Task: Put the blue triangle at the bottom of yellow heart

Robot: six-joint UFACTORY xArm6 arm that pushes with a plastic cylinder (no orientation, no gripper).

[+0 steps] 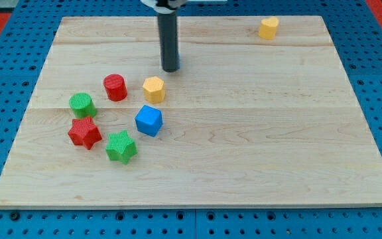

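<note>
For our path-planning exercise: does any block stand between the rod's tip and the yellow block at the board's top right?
Nothing visible does. From my tip to the yellow block only bare wood shows. A blue sliver touches the tip's right edge, but its shape is hidden. The yellow hexagon and blue cube lie below the tip, off that line.
</note>
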